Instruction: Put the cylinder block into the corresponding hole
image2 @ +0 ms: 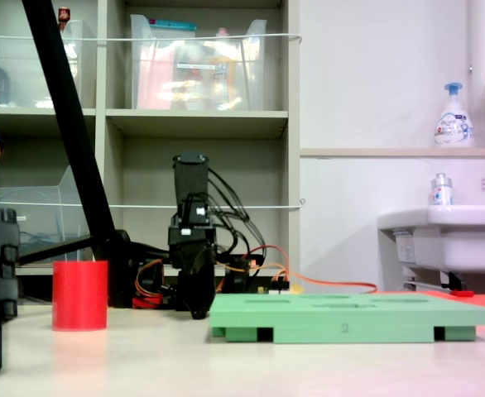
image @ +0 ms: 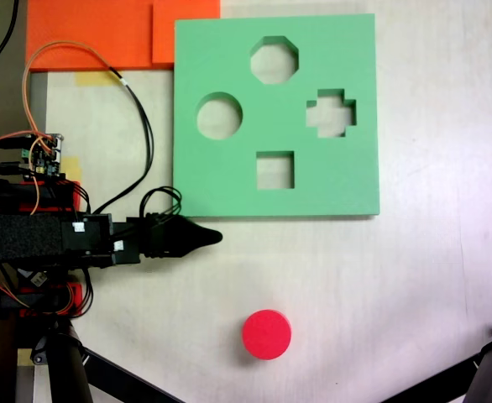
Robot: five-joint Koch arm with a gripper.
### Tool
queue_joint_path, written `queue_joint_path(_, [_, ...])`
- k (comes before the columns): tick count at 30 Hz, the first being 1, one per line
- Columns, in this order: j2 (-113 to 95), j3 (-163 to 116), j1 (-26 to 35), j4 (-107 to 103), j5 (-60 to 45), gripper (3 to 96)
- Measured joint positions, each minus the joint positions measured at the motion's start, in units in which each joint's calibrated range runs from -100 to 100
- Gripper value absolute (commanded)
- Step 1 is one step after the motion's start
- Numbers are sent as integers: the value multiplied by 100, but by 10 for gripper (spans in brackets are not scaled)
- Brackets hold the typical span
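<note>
The red cylinder block (image: pixel 267 334) stands upright on the pale table, near the bottom middle of the first exterior view, and at the left in the second exterior view (image2: pixel 80 295). The green foam board (image: pixel 355 67) lies flat beyond it, with its round hole (image: pixel 219 116) at the board's left side. My black gripper (image: pixel 211 238) lies low just off the board's near left corner, fingers together and pointing right, holding nothing. It is well apart from the block. In the second exterior view the gripper (image2: pixel 197 308) points down at the table beside the board (image2: pixel 352 318).
The board also has an octagonal (image: pixel 274 60), a cross-shaped (image: pixel 331 112) and a square cutout (image: pixel 274 170). An orange sheet (image: pixel 95 34) lies at the top left. Loose wires (image: pixel 133 109) trail by the arm's base. Black tripod legs (image: pixel 481 378) cross the bottom corners.
</note>
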Motion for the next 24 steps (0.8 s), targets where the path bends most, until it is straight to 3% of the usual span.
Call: queue_joint_path(24, [0, 0, -10, 0, 0, 510])
